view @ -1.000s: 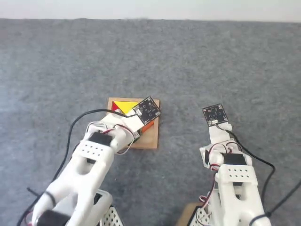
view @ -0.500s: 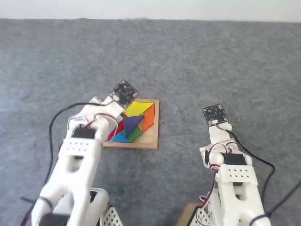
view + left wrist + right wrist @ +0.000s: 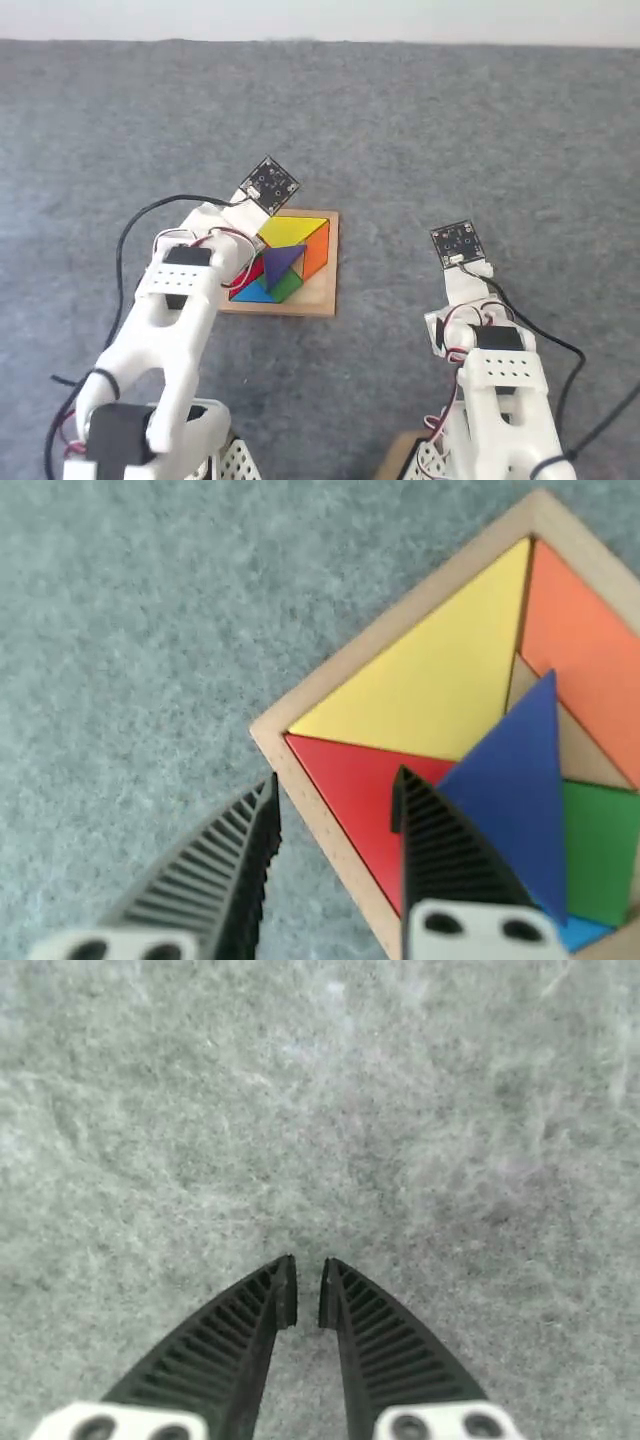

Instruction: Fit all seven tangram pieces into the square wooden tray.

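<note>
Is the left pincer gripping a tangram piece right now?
No, the left pincer is open with nothing clamped between its fingers, hovering over the wooden tray's corner.

Two arms at work: my left arm (image 3: 175, 310) stretches forward and angles toward my right side, its wrist (image 3: 225, 225) bent down and the camera board (image 3: 270, 185) at its far end. My left gripper (image 3: 335, 780) points downward, its ribbed black fingers (image 3: 440, 850) spread well apart and holding nothing. My right arm (image 3: 495, 370) sits folded nearer its base, aimed straight ahead, well apart from the left. My right gripper (image 3: 306, 1265) also points down, empty, fingers drawn almost together with a thin slit between the tips.
</note>
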